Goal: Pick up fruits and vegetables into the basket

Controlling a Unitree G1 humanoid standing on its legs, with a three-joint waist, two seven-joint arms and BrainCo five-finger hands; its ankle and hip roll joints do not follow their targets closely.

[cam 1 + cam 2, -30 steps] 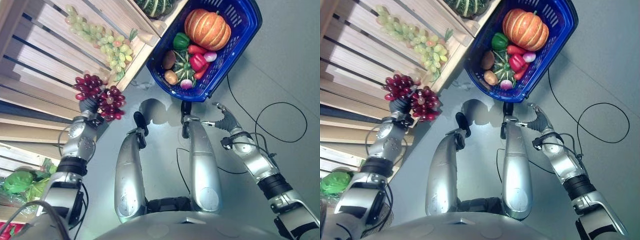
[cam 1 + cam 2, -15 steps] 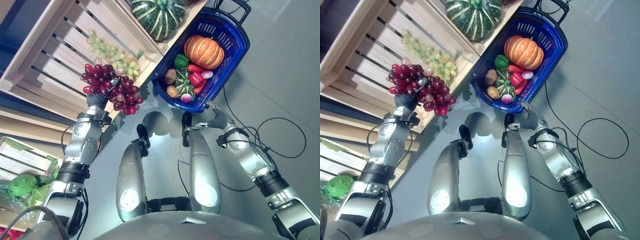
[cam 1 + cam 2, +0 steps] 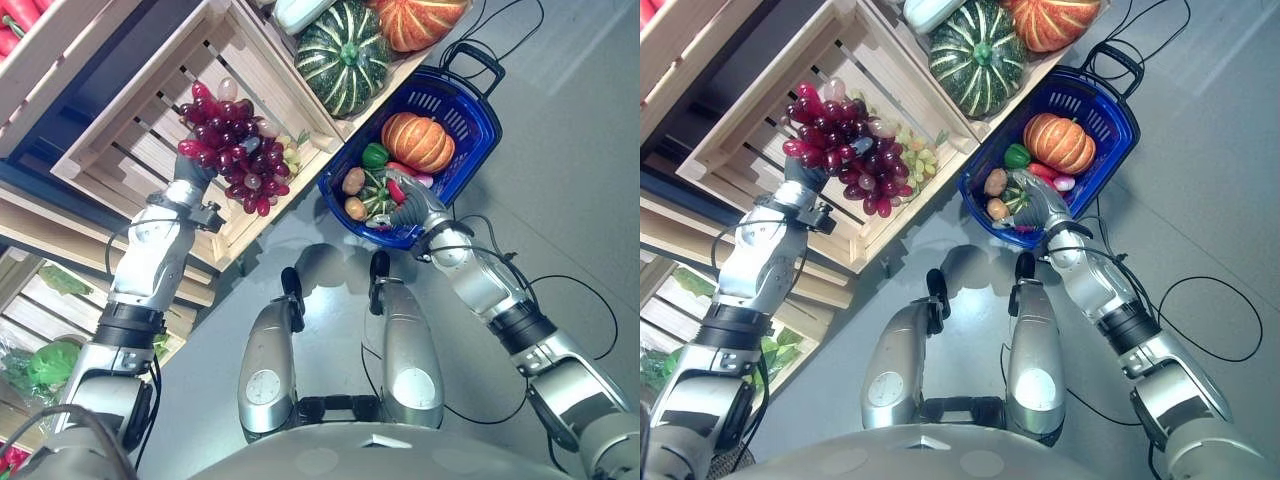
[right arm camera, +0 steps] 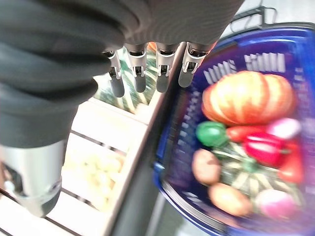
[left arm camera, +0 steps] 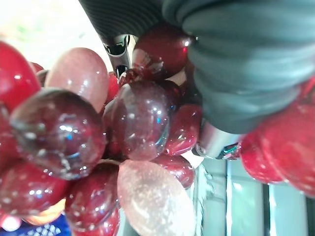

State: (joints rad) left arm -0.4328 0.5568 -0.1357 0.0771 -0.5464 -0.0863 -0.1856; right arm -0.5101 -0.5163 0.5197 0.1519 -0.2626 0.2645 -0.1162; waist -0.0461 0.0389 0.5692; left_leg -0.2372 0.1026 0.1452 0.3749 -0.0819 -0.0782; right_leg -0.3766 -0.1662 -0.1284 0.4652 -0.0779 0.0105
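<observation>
Holding the red grape bunch (image 3: 232, 140) up in front of the slatted wooden crate (image 3: 150, 150), your left hand (image 3: 192, 172) has its fingers curled round the stem end, so the cluster sits well to the left of the blue basket (image 3: 470, 130), not yet over it. The bunch's long axis seems to run from the hand toward the basket, its loose tip drooping that way above the green grapes (image 3: 915, 150) lying in the crate. Watch that tip: if you swing across fast, it could catch the crate's front rail or snag the basket rim and shed or fall short. The basket already carries an orange pumpkin (image 3: 418, 140) and smaller produce, so room is tight. Your right hand (image 3: 412, 210) is moving over the basket's contents, fingers relaxed and straight, holding nothing.
</observation>
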